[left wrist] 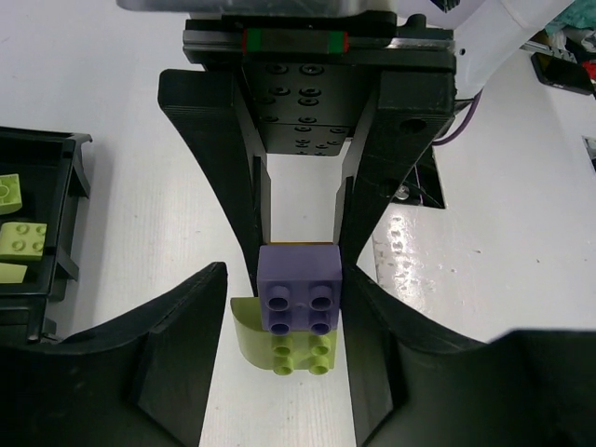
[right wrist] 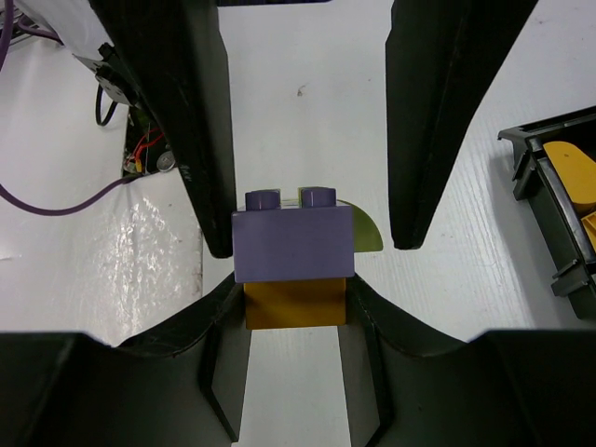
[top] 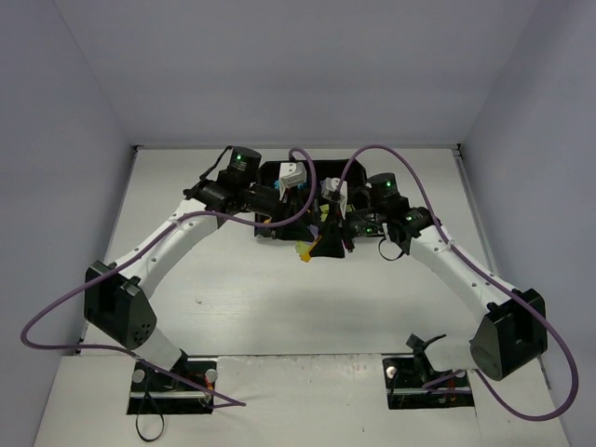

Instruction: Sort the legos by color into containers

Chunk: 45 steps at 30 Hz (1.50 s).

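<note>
A stack of three legos hangs between my two grippers above the white table: an orange brick point(right wrist: 294, 304), a purple brick point(right wrist: 292, 244) and a lime green curved brick point(left wrist: 289, 346). My right gripper point(right wrist: 293, 291) is shut on the orange end. My left gripper point(left wrist: 289, 284) faces it, and its fingers point(left wrist: 182, 354) are closing around the lime green end. In the top view both meet at the stack point(top: 326, 231), just in front of the black tray point(top: 272, 172), which the arms mostly hide.
The tray's corner point(left wrist: 70, 186) shows at left in the left wrist view, with lime green bricks point(left wrist: 20, 238) inside. Its other corner point(right wrist: 535, 186) shows at right in the right wrist view, with orange bricks point(right wrist: 570, 177). Purple cables loop over both arms.
</note>
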Each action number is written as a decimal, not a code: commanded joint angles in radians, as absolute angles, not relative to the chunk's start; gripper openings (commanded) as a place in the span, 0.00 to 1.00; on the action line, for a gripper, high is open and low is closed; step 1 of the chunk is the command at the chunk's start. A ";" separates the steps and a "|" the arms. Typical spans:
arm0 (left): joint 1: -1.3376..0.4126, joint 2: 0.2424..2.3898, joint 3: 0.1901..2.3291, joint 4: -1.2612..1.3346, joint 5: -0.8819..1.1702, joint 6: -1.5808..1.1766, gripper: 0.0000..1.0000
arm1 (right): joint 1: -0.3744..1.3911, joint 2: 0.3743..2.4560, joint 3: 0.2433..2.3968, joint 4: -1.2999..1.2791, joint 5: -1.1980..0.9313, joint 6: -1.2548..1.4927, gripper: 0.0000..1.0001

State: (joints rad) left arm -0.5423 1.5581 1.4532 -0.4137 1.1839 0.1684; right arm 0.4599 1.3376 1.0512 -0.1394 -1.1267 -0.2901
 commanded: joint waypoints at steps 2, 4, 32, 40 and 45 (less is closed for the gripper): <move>-0.546 1.562 1.509 -0.365 1.239 0.156 0.43 | 0.466 1.328 1.101 -0.103 -1.149 -0.302 0.00; -0.546 1.569 1.511 -0.376 1.247 0.156 0.41 | 0.466 1.328 1.100 -0.103 -1.146 -0.302 0.00; -0.492 1.603 1.597 -0.393 1.302 0.112 0.00 | 0.431 1.250 0.927 -0.101 -1.037 -0.305 0.00; -0.491 1.721 1.643 -0.097 0.823 -0.110 0.00 | 0.359 1.195 0.916 -0.101 -0.835 -0.203 0.00; -0.495 1.896 1.801 -0.017 0.644 -0.173 0.00 | 0.351 1.158 0.910 -0.101 -0.808 -0.129 0.00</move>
